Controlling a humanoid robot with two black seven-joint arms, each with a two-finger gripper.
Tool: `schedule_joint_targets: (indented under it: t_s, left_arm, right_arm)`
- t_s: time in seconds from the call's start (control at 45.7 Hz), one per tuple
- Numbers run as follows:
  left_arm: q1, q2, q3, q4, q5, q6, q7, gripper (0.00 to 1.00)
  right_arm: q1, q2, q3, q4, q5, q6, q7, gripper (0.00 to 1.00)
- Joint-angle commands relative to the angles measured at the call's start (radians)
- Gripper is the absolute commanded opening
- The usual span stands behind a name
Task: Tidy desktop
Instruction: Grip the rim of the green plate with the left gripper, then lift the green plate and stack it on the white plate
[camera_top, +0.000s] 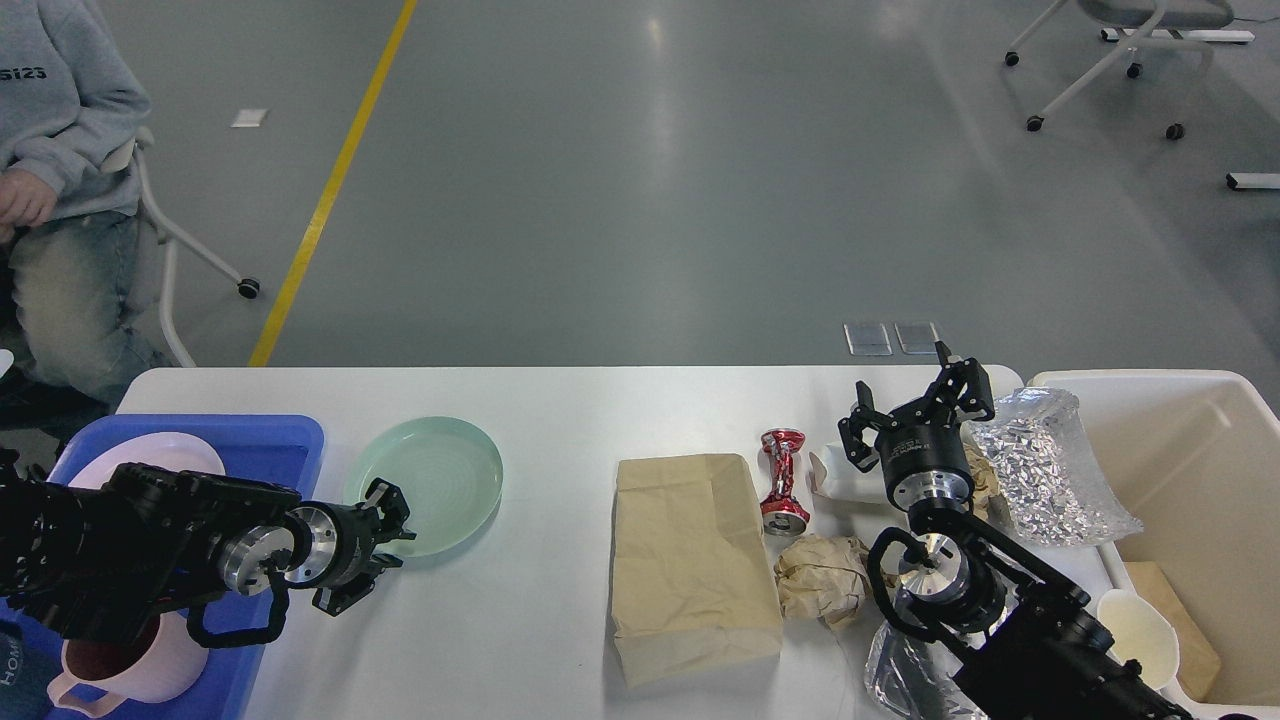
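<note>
Desktop (560, 420) on grey floor (650, 200); right tool (915, 400) spread open, left tool (385, 520) partly closed.

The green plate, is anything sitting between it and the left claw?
Nothing visible. The left claw is right at the near-left rim of the green plate, with only bare desktop around it. The blue tray lies just left.

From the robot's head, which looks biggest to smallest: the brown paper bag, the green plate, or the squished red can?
1. Brown paper bag
2. Green plate
3. Squished red can
</note>
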Motion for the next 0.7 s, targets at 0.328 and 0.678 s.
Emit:
schedule_joint_targets:
  t_s: [0.328, 0.678]
  left_arm:
    - [-0.001, 0.0, 0.0, -0.002, -0.011, 0.0, -0.004, 0.13]
    - [0.004, -0.001, 0.0, -0.002, -0.017, 0.0, -0.006, 0.06]
  right_arm:
    - [0.0, 0.0, 0.0, 0.0, 0.0, 0.0, 0.0, 1.0]
    - [0.001, 0.0, 0.0, 0.0, 0.0, 0.0, 0.0, 1.0]
